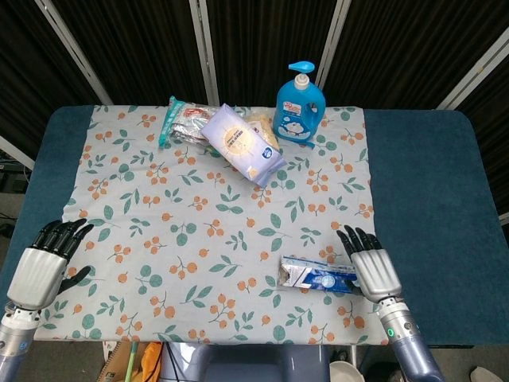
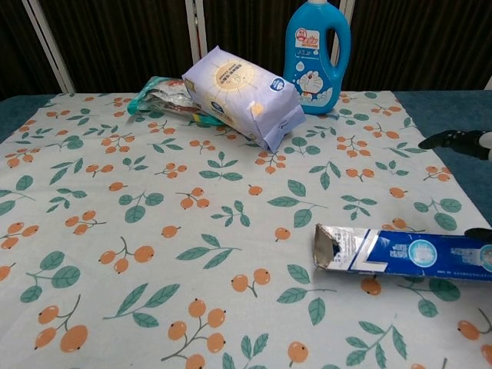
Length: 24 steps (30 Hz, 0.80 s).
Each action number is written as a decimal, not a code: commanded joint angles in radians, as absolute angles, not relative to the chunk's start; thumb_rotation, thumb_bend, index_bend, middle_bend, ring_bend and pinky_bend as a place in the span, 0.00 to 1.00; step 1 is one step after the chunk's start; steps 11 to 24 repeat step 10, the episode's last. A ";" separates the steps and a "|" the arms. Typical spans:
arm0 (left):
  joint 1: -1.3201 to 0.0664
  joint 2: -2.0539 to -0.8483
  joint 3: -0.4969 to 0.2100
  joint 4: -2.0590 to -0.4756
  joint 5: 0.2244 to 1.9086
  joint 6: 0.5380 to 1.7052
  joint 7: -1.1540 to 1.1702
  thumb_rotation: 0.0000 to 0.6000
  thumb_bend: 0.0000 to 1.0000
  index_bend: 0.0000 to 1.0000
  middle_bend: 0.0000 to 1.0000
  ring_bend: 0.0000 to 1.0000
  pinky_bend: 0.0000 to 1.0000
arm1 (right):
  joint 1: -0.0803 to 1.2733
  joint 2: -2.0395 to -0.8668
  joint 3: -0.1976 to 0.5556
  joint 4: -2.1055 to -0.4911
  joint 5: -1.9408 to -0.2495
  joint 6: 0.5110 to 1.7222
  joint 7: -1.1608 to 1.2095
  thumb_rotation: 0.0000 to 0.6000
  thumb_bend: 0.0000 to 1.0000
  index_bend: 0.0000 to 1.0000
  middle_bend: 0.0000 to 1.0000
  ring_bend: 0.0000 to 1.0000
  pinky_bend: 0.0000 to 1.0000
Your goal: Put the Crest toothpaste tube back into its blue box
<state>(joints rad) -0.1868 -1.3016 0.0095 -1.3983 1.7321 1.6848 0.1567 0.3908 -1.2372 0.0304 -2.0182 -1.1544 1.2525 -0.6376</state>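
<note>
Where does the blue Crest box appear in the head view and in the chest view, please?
Head view: the box lies flat on the cloth, lower right, just left of the right hand.
Chest view: the box lies at lower right, open end facing left.
Shared landmark: the blue bottle at the far edge.

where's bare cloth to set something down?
Free: the middle of the cloth, between the wipes and the blue box, and left toward the left hand. Crowded: far edge, with pouches, wipes and bottle; near right, the box beside the right hand.
</note>
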 commanded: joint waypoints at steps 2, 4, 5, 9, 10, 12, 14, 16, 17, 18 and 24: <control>-0.172 -1.290 0.012 -1.409 1.733 1.700 0.157 1.00 0.13 0.14 0.14 0.19 0.16 | 0.346 -1.156 0.006 -2.010 -1.226 1.301 -0.568 1.00 0.26 0.00 0.00 0.00 0.13; -0.161 -1.281 0.012 -1.411 1.730 1.710 0.159 1.00 0.12 0.14 0.13 0.18 0.15 | 0.311 -1.116 -0.005 -1.981 -1.270 1.340 -0.499 1.00 0.26 0.00 0.00 0.00 0.13; -0.157 -1.278 0.010 -1.412 1.726 1.714 0.159 1.00 0.12 0.14 0.12 0.18 0.14 | 0.298 -1.105 -0.010 -1.970 -1.287 1.354 -0.468 1.00 0.26 0.00 0.00 0.00 0.12; -0.133 -1.259 0.004 -1.425 1.689 1.714 0.172 1.00 0.10 0.08 0.07 0.10 0.09 | 0.224 -1.061 -0.038 -1.882 -1.369 1.432 -0.306 1.00 0.26 0.00 0.00 0.00 0.09; -0.126 -1.251 0.002 -1.436 1.671 1.707 0.182 1.00 0.10 0.06 0.05 0.08 0.08 | 0.205 -1.053 -0.046 -1.852 -1.387 1.452 -0.273 1.00 0.26 0.00 0.00 0.00 0.09; -0.126 -1.251 0.002 -1.436 1.671 1.707 0.182 1.00 0.10 0.06 0.05 0.08 0.08 | 0.205 -1.053 -0.046 -1.852 -1.387 1.452 -0.273 1.00 0.26 0.00 0.00 0.00 0.09; -0.126 -1.251 0.002 -1.436 1.671 1.707 0.182 1.00 0.10 0.06 0.05 0.08 0.08 | 0.205 -1.053 -0.046 -1.852 -1.387 1.452 -0.273 1.00 0.26 0.00 0.00 0.00 0.09; -0.126 -1.251 0.002 -1.436 1.671 1.707 0.182 1.00 0.10 0.06 0.05 0.08 0.08 | 0.205 -1.053 -0.046 -1.852 -1.387 1.452 -0.273 1.00 0.26 0.00 0.00 0.00 0.09; -0.126 -1.251 0.002 -1.436 1.671 1.707 0.182 1.00 0.10 0.06 0.05 0.08 0.08 | 0.205 -1.053 -0.046 -1.852 -1.387 1.452 -0.273 1.00 0.26 0.00 0.00 0.00 0.09; -0.126 -1.251 0.002 -1.436 1.671 1.707 0.182 1.00 0.10 0.06 0.05 0.08 0.08 | 0.205 -1.053 -0.046 -1.852 -1.387 1.452 -0.273 1.00 0.26 0.00 0.00 0.00 0.09; -0.126 -1.251 0.002 -1.436 1.671 1.707 0.182 1.00 0.10 0.06 0.05 0.08 0.08 | 0.205 -1.053 -0.046 -1.852 -1.387 1.452 -0.273 1.00 0.26 0.00 0.00 0.00 0.09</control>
